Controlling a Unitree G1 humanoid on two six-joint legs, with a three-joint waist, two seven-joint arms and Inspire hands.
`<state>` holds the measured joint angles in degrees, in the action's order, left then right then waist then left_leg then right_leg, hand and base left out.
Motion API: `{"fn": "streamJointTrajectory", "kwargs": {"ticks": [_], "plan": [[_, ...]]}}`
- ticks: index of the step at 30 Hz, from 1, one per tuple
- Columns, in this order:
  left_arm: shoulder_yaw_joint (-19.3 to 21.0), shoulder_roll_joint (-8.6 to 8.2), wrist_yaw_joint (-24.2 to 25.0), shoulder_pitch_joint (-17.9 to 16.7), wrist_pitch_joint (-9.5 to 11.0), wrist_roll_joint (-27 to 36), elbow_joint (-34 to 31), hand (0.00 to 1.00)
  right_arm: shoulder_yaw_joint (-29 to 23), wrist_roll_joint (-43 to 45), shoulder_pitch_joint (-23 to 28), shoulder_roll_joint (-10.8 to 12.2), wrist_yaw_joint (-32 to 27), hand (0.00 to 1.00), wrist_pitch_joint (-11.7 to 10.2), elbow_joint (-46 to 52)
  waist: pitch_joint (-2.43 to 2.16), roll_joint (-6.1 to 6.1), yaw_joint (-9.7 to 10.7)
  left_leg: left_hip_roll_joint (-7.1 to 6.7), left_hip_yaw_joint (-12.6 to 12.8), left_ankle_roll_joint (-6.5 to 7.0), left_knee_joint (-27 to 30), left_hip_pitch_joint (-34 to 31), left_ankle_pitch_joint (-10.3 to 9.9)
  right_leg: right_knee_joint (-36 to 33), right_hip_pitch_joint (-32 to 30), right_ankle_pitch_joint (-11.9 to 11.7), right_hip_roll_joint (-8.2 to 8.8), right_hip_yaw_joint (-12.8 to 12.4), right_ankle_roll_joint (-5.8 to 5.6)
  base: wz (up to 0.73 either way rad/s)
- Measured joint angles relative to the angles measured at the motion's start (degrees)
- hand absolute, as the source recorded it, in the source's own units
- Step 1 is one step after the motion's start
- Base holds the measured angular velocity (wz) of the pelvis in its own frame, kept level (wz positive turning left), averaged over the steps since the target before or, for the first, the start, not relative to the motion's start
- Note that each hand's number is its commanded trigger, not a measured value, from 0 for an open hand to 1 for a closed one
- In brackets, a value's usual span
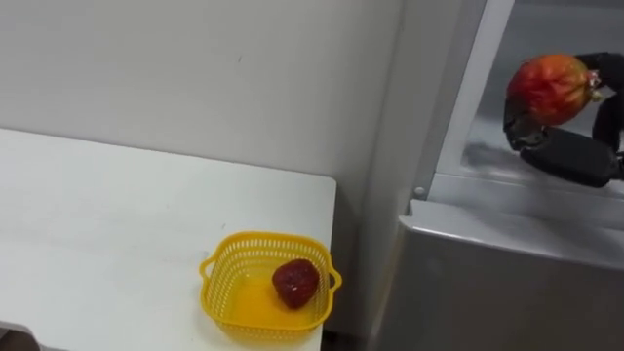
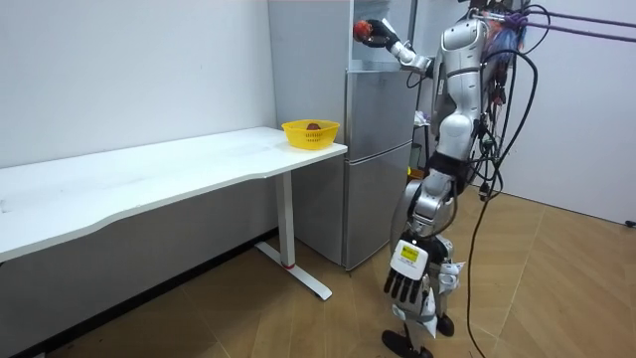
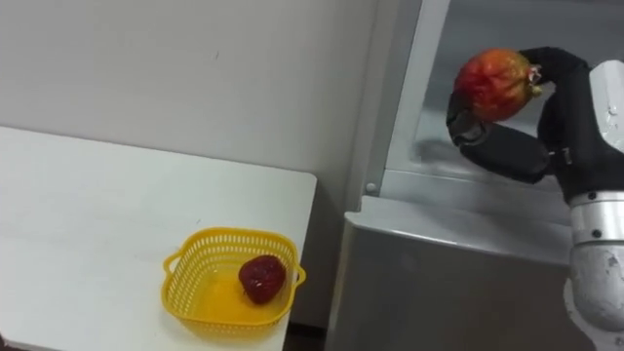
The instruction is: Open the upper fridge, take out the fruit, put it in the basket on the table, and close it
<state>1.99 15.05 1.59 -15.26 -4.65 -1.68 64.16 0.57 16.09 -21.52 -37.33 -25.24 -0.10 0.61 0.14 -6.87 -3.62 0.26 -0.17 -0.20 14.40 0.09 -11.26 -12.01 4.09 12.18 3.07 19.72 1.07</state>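
Right hand (image 3: 512,151): fingers curled round apple (image 3: 495,84), at open upper fridge (image 3: 439,278). Left hand (image 2: 405,284): hanging, fingers slack.

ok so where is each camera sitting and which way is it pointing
Left eye view: on the head, looking down at the white table, yellow basket and fridge; the right hand shows, curled round a red fruit.
Right eye view: beside it, same scene, with the forearm.
Room view: stands off in the room, facing table and fridge; whole robot, left hand hanging.
All share basket, fridge, fruit.
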Motion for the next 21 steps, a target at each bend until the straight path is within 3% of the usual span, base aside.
{"fn": "streamJointTrajectory", "kwargs": {"ticks": [2,6,11,16,19,21], "plan": [[0.01,-0.07,-0.20,0.23,0.02,-0.03,0.02,0.00,-0.01,0.35,1.09,1.19,-0.39,1.00,-1.01,2.57,0.12,0.30,-0.03,0.08,0.12,-0.10,-0.14,0.24,-0.12,0.21,0.03,0.00,-0.21,-0.57,0.01,-0.10],[0.16,-1.00,-0.24,0.53,0.07,-0.11,0.36,0.00,-0.74,2.12,3.95,3.82,-0.58,1.00,-1.93,8.27,-0.54,1.69,0.00,0.29,1.06,-0.15,-0.87,0.91,-0.20,0.12,0.05,-0.08,-0.24,-1.04,0.13,-0.10],[0.19,-2.06,-0.18,0.52,0.24,-0.06,0.61,0.00,-1.32,6.10,7.45,4.36,-0.94,1.00,-3.48,15.95,-0.71,2.67,0.21,0.31,1.89,-0.14,-1.71,1.56,-0.19,0.16,0.17,-0.08,-0.36,-2.28,0.12,-0.12],[0.05,-2.60,-0.18,2.02,1.59,0.31,3.92,0.00,-1.94,8.51,8.57,7.36,-0.79,1.00,-4.51,20.26,-0.14,2.92,0.24,0.38,2.81,-0.13,-1.97,2.76,-0.19,0.10,1.03,-0.09,-0.38,-2.93,0.09,-0.07],[-0.05,-2.67,-0.19,2.79,2.32,0.35,5.12,0.00,-1.52,12.72,11.16,10.48,0.02,1.00,-5.54,22.60,0.18,2.43,0.11,0.46,3.11,-0.13,-1.93,2.65,-0.19,0.30,1.06,-0.09,-0.46,-2.99,0.09,-0.01],[-0.26,-2.78,-0.36,3.02,2.48,0.48,5.54,0.00,-0.16,14.23,11.68,10.91,1.03,1.00,-5.94,22.71,0.32,2.23,0.00,0.46,3.19,-0.13,-1.93,2.56,-0.19,0.29,0.87,-0.09,-0.45,-3.14,0.09,-0.02]]}}
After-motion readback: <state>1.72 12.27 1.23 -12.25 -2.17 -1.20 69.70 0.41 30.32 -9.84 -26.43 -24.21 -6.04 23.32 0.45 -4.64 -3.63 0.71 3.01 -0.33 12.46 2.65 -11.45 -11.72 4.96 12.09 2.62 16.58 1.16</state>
